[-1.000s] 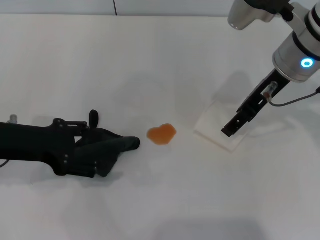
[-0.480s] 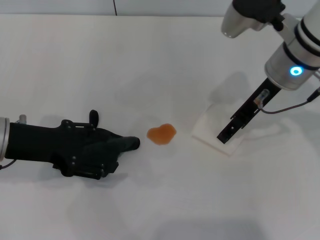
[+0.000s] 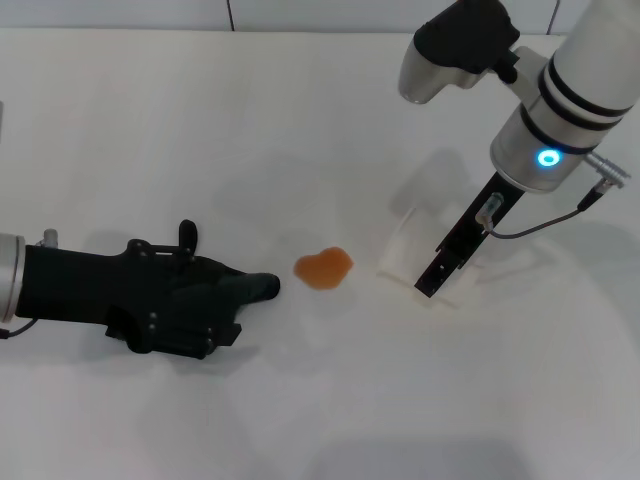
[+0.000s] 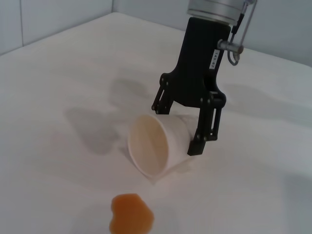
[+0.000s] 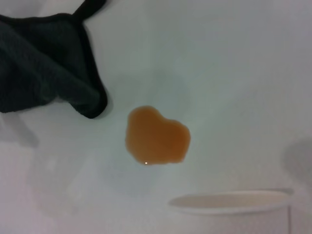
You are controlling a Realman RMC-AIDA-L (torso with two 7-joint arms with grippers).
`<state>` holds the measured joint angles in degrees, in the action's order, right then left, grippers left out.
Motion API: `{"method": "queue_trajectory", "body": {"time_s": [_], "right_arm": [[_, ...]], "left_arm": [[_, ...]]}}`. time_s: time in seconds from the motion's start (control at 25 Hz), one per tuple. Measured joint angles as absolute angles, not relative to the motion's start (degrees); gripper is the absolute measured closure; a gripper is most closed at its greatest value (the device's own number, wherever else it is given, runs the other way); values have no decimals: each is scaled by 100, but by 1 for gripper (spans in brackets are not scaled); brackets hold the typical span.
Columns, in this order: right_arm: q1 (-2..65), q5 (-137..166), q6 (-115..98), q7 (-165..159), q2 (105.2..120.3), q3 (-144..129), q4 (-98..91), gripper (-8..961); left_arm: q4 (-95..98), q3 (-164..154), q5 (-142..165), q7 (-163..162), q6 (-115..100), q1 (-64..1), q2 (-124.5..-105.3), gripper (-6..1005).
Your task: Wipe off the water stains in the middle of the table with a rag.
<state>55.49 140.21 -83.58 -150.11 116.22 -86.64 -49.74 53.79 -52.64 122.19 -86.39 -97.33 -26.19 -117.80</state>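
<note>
Meanwhile, right gripper (image 3: 436, 280) (straddling cup (image 4: 156, 150)) has shifted left — toward stain (image 3: 323, 268).

A white cup (image 4: 156, 146) lies on its side on the table (image 4: 58, 161), mouth open toward the camera. The right gripper (image 4: 187, 127) comes down over it, one finger on each side of the cup's body. Near the cup's mouth sits an orange stain (image 4: 130, 214)
</note>
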Motion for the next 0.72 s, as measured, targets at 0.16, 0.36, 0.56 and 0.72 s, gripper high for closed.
{"method": "queue_trajectory", "body": {"time_s": [0.16,0.36,0.56,0.72], "right_arm": [[5554,13940,-8238,-14992,11621,-8897,-4966,122],[5555,13850,-8070,-14966,11619,-9201,-4957,126],[5554,13780,-7945,-14955,11619,-9431,-4952,134],[5524,13767,-7917,-14948,11618,-9459,-4952,152]], "left_arm": [[5379,-5265,12227,-8639,-9705,-2619,-11796,183],[5379,-5289,12227,-8639,-9700,-2619,-11806,184],[5379,-5307,12227,-8639,-9694,-2617,-11812,184],[5379,-5309,12227,-8639,-9694,-2608,-11814,184]]}}
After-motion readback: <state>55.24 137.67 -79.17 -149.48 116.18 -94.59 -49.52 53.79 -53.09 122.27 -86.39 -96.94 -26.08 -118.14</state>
